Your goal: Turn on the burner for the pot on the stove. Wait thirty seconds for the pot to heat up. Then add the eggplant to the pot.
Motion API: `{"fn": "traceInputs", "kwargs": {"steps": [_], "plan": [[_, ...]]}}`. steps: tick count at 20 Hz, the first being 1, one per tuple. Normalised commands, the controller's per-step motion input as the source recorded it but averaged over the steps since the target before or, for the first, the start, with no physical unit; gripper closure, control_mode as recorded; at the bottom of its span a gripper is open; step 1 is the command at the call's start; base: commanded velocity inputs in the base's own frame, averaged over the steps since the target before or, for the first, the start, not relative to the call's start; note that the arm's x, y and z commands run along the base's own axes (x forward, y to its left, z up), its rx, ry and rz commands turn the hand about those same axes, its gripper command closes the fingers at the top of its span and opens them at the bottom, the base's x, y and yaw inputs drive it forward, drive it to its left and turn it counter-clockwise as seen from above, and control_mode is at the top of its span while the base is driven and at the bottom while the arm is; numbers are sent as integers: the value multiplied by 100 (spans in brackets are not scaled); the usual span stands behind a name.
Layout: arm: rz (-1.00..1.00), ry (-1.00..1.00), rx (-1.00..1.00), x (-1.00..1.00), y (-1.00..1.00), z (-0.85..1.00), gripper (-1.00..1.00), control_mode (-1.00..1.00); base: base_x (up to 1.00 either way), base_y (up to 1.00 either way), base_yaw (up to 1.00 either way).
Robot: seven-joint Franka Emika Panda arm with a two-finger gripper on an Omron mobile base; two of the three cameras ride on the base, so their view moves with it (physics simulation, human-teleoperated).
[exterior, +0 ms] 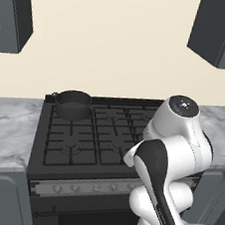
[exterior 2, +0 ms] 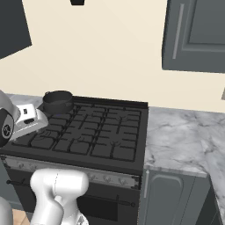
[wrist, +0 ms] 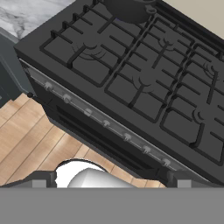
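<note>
Above stove, tool wide open, empty

pot: we see it cut off by the hand view's top edge
stove: its right side is hidden behind the arm in our left base view
knobs: too small for us to read

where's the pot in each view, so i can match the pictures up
Left base view: the pot sits on the stove's back left burner.
Right base view: the pot, back left corner again.
Hand view: the pot, cut by the top edge.
Shared landmark: the knob strip.
</note>
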Motion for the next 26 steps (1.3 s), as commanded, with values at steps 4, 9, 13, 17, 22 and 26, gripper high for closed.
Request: {"fn": "traceInputs", "kwargs": {"steps": [4, 9, 13, 17, 22, 26], "plan": [[0, 0, 0, 0, 0, 0, -100, -100, 0, 0, 0], [0, 0, 0, 0, 0, 0, -100, -100, 0, 0, 0], [0, 0, 0, 0, 0, 0, -100, -100, 0, 0, 0], [0, 0, 0, 0, 0, 0, -100, -100, 0, 0, 0], [0, 0, 0, 0, 0, 0, -100, -100, 0, 0, 0], [0, 0, 0, 0, 0, 0, -100, -100, 0, 0, 0]]}}
